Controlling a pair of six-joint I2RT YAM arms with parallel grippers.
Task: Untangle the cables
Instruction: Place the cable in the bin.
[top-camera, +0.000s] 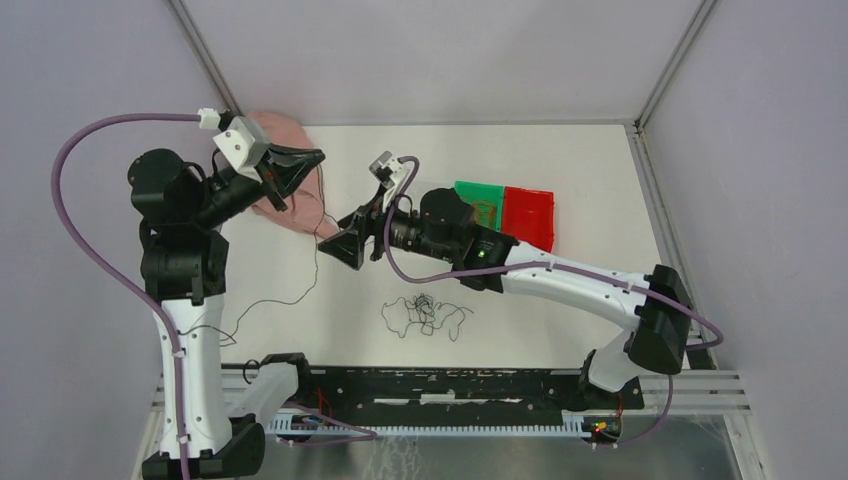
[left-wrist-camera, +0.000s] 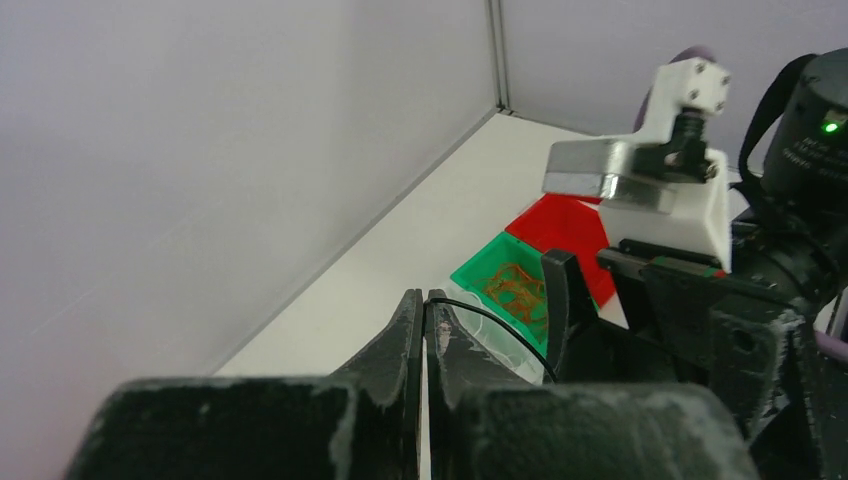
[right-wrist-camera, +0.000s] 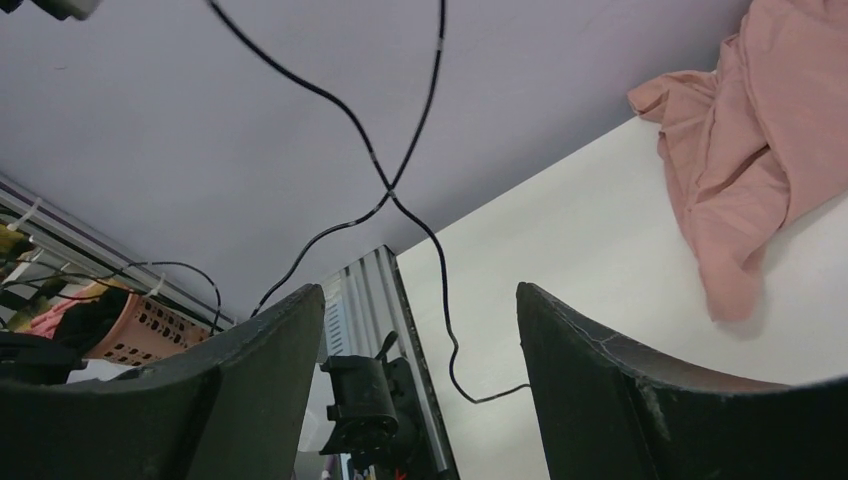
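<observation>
- We see the left gripper (left-wrist-camera: 425, 300) with its jaws pressed together, pinching a thin black cable (left-wrist-camera: 500, 335) that comes out at the fingertips and curves away to the right.
- In the top view the left gripper (top-camera: 318, 156) is raised above the table's far left part, over a crumpled pink cloth (top-camera: 290, 195).
- The right gripper (right-wrist-camera: 420, 300) has its jaws spread wide with nothing between them. The black cable (right-wrist-camera: 388, 192) crosses itself in the air above and beyond the fingertips, and we cannot tell whether it touches them.
- From above, the right gripper (top-camera: 340, 252) sits just below and to the right of the left one and points left. The hanging black cable (top-camera: 270, 303) drops past it and trails along the table (top-camera: 600, 180) toward the left arm's base.
- The right arm's wrist fills the right side of the left wrist view and hides part of the bins behind it.
- A green bin (left-wrist-camera: 480, 270) and a red bin (left-wrist-camera: 560, 225) stand side by side, touching, on the back right part of the table. An orange cable (left-wrist-camera: 515, 290) lies coiled in the green bin.
- A tangle of cables (top-camera: 425, 315) lies on the table near the front edge, well apart from both grippers: hair-thin dark loops around a denser knot in the middle.
- We cannot tell whether the pinched strand joins that tangle.
- The pink cloth (right-wrist-camera: 760, 150) also shows at the upper right of the right wrist view.
</observation>
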